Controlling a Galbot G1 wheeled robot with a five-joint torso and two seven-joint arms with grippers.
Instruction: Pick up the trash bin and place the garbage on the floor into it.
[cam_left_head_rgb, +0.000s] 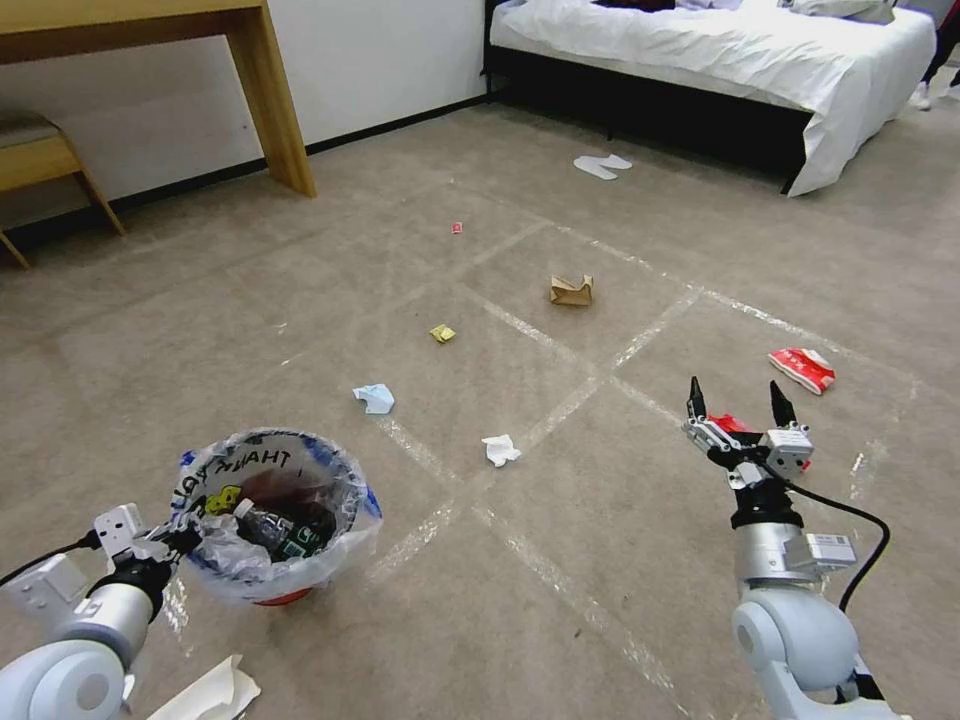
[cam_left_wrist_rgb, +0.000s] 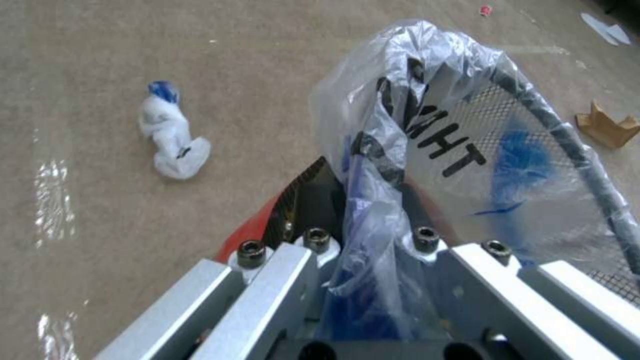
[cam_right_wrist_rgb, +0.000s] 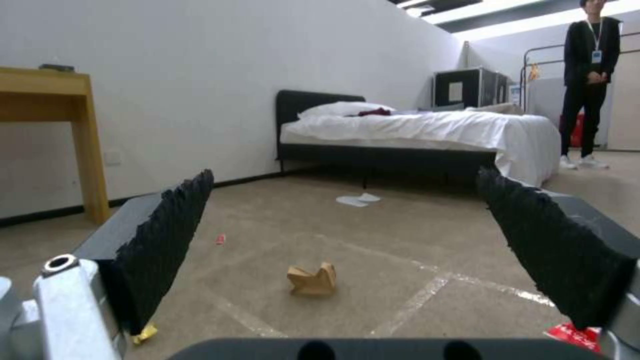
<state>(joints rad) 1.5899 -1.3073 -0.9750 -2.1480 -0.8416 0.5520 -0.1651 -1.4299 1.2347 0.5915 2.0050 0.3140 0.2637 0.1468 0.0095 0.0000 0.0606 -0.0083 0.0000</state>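
The trash bin (cam_left_head_rgb: 275, 515), a red bucket lined with a clear "THANK YOU" bag (cam_left_wrist_rgb: 467, 130), sits low at my left with a green-labelled bottle (cam_left_head_rgb: 272, 530) inside. My left gripper (cam_left_head_rgb: 178, 535) is shut on its near rim and bag (cam_left_wrist_rgb: 363, 197). Garbage is scattered on the floor (cam_left_head_rgb: 620, 560): a brown paper bag (cam_left_head_rgb: 571, 290) (cam_right_wrist_rgb: 312, 280), a yellow scrap (cam_left_head_rgb: 442, 333), two crumpled tissues (cam_left_head_rgb: 374, 398) (cam_left_head_rgb: 500, 449), a red wrapper (cam_left_head_rgb: 802, 368) and a small red piece (cam_left_head_rgb: 456, 228). My right gripper (cam_left_head_rgb: 735, 400) (cam_right_wrist_rgb: 345, 179) hovers open over another red wrapper (cam_left_head_rgb: 737, 423).
A folded white paper (cam_left_head_rgb: 210, 692) lies beside my left arm. White slippers (cam_left_head_rgb: 602, 165) lie before the bed (cam_left_head_rgb: 720, 60) at the far right. A wooden desk leg (cam_left_head_rgb: 275, 100) and a bench (cam_left_head_rgb: 40, 160) stand at the far left.
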